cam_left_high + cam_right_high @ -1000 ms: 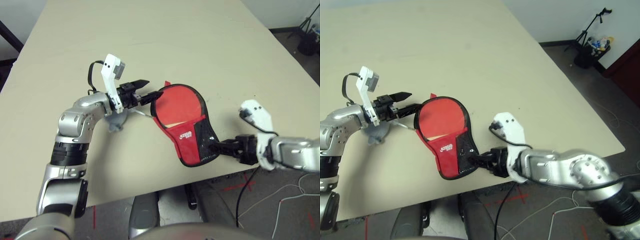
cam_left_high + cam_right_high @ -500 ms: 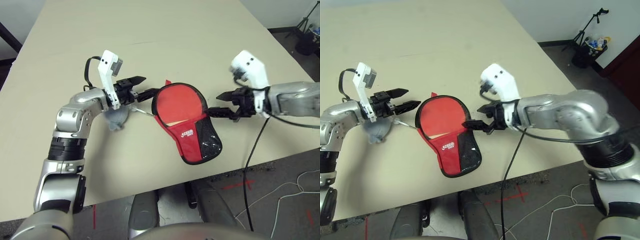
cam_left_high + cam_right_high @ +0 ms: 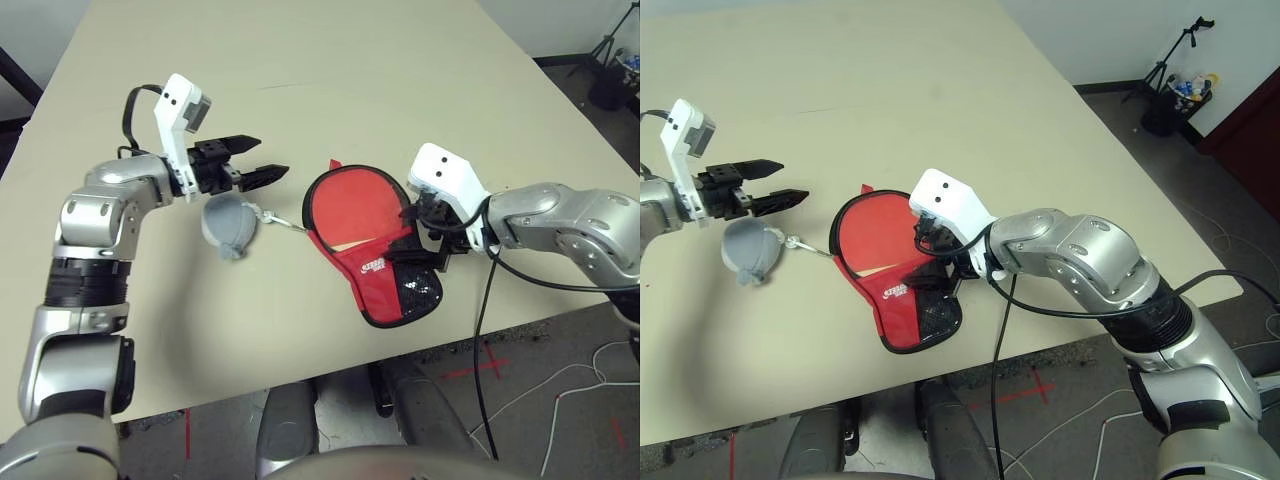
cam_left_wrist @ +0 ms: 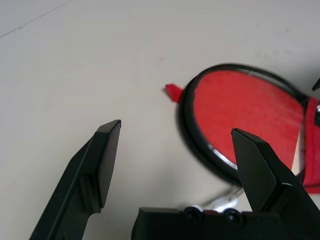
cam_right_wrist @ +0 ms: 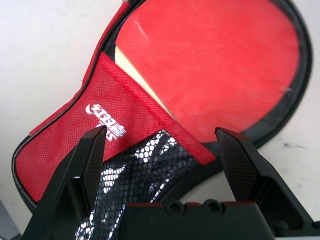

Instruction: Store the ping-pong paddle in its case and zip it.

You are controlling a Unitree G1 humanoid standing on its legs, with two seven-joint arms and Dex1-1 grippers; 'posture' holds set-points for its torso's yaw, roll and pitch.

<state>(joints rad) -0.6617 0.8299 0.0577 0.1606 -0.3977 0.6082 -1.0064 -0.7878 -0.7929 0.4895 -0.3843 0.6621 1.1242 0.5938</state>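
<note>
Left eye view, nearest the table's front edge: the case lies flat on the beige table, clear side up, its narrow red and black-mesh end pointing toward five o'clock and its round end toward eleven o'clock. The paddle is inside it; the red rubber face shows through the clear plastic, with a strip of pale wood at the neck just above the red fabric panel with white lettering. At the case's three o'clock side the right gripper hangs over the mesh patch, pointing down and toward nine o'clock. In the right wrist view its two black fingers stand wide apart, one over the red panel and the other over the black piping, with nothing between them; whether they touch the case cannot be told.

From the case's nine o'clock edge a thin cord runs to the grey plush charm lying just beside it on the table. Farther back, at about ten o'clock from the case, the left gripper is raised above the table, well clear of the case, its fingers spread wide and empty.
</note>
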